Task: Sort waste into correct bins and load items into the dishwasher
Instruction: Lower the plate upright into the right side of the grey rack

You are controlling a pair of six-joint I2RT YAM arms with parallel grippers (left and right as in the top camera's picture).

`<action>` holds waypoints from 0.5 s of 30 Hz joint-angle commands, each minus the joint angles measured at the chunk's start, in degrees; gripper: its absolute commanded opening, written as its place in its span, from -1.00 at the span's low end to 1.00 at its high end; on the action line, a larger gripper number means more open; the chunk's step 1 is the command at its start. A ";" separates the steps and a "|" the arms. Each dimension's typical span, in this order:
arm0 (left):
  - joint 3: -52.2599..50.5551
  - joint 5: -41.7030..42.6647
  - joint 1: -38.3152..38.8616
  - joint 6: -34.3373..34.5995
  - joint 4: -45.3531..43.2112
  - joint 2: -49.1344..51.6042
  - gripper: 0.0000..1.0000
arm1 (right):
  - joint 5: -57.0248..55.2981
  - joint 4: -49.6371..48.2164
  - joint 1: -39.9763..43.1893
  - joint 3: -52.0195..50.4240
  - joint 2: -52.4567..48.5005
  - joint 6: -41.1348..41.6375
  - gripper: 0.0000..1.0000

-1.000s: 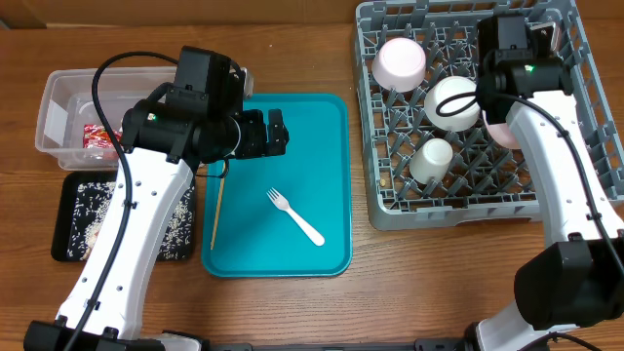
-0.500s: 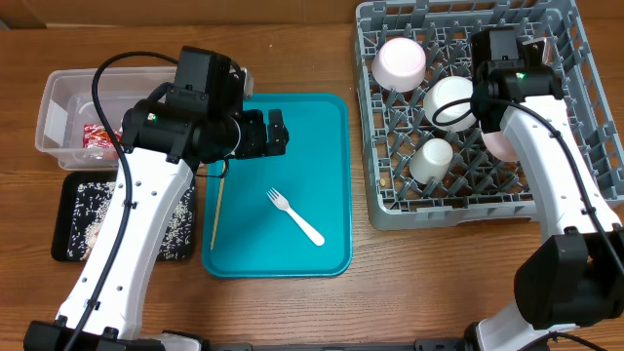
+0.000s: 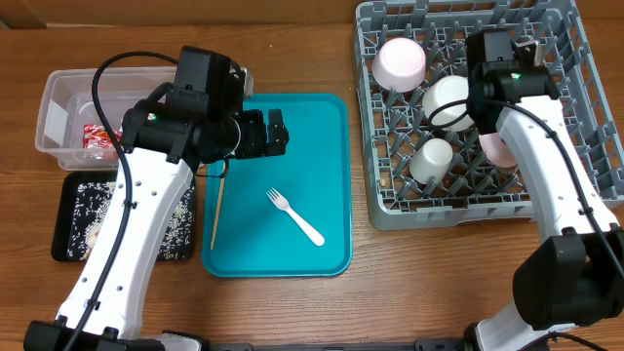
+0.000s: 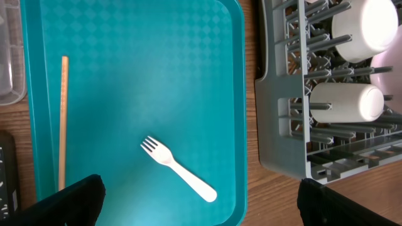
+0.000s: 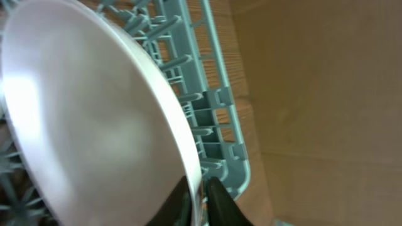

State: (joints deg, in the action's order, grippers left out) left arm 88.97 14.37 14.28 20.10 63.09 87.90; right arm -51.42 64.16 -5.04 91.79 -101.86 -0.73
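Plate (image 5: pixel 94 113): stands on edge among the pegs toward the right side of the rack (image 3: pixel 575 58), upright so it slots in and can drain.
Right gripper (image 5: pixel 202 196): reaches down from above with its fingertips on either side of the plate's rim. It is opening to let go of the rim.
Rack load: two bowls (image 3: pixel 401 61) sit domed side up near the far left corner and the middle. A cup (image 3: pixel 431 159) stands upside down toward the near left corner.
Left gripper (image 4: pixel 201 204): jaws spread wide and holding nothing, it hovers over the teal tray (image 3: pixel 322 117), likely poised for the fork.
Fork (image 4: pixel 179 171): lies flat near the tray's middle, apparently the last tableware outside the rack.
Stick (image 4: pixel 63 119): lies along the tray's left edge, not yet binned.
Bins: a clear tub (image 3: pixel 58 97) holding a red wrapper (image 3: pixel 97 136) sits at the table's (image 3: pixel 292 312) left edge. A black tray (image 3: pixel 73 195) of grains is just in front of it.
Next, as a judgement: finish letting the plate go, then fetch the fork.
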 commanded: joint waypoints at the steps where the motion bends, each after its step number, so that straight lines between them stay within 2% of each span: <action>1: 1.18 0.07 0.37 -0.85 0.11 -1.03 1.00 | 1.64 0.28 -0.44 -0.35 -0.07 0.76 -0.64; 11: 1.18 0.07 0.37 -0.85 0.11 -1.03 1.00 | 3.96 0.42 -0.44 -0.31 -0.07 0.76 -0.31; 15: 1.18 0.04 0.37 -0.85 0.11 -1.03 1.00 | 3.98 -0.22 -0.44 0.55 0.35 0.96 -0.28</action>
State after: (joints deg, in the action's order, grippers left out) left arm 88.97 14.37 14.28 20.10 63.09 87.90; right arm -47.88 64.42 -5.34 91.79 -101.86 -0.23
